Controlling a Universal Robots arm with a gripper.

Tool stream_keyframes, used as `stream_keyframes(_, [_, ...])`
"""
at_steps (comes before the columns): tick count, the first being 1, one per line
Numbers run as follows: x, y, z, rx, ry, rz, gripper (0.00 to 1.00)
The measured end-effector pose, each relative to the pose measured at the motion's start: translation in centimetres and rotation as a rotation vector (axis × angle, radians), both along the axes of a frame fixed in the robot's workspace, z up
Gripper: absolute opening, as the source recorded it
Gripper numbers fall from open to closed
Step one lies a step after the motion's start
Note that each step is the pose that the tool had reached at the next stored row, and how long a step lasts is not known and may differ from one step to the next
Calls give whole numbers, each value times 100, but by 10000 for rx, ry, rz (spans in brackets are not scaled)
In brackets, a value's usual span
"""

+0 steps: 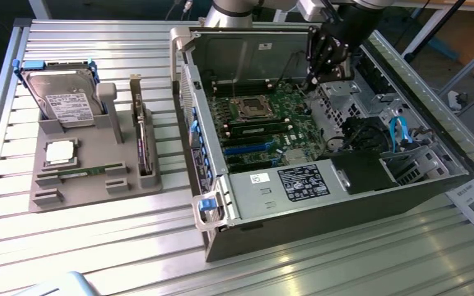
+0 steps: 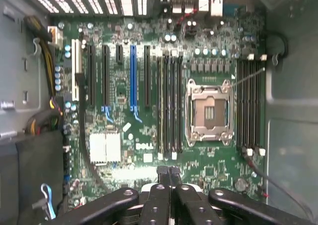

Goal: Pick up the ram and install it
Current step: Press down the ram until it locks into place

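Clearly empty-handed, the gripper (image 2: 169, 171) is hanging over the motherboard (image 2: 124, 96) with its fingers pressed together, pinching nothing.
The ram (image 1: 91, 171) is sitting in its slot on the grey holder (image 1: 130, 185), toward the holder's edge farthest from the hard drive (image 1: 64, 98) and just beside the processor chip (image 1: 60, 152), well apart from the open case (image 1: 261, 185). Picking it well is likely calling for spread fingers squared across the stick's thin faces, gripping near its middle and lifting straight up, clear of the slot's walls.
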State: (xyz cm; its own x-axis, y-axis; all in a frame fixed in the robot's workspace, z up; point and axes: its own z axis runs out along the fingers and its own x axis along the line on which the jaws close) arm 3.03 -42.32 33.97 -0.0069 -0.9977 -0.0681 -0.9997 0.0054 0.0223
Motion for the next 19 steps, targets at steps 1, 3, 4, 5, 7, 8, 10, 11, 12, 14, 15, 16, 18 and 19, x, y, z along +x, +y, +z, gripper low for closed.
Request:
stream_keyframes(1, [33,0,0,0,0,0,10])
stream_keyframes(3, [60,0,-1,-1,1,0,10])
stream_keyframes(4, [60,0,-1,-1,1,0,10])
stream_keyframes(5, [60,0,-1,0,0,-1,10])
stream_keyframes(7, [60,0,-1,-1,1,0,10])
stream_keyframes(8, [60,0,-1,-1,1,0,10])
stream_keyframes(10, [60,-1,-2,-2,1,-1,10])
stream_keyframes(11, [60,-1,-7,1,0,0,10])
stream_keyframes(12, [60,-1,-23,1,0,0,10])
stream_keyframes(14, [60,0,-67,0,1,-1,10])
stream_keyframes(15, [60,0,-91,0,0,-1,10])
stream_keyframes(16, [60,0,-110,-1,0,0,10])
stream_keyframes(18, [60,0,-156,-1,0,0,10])
stream_keyframes(19, [60,0,-169,0,0,0,10])
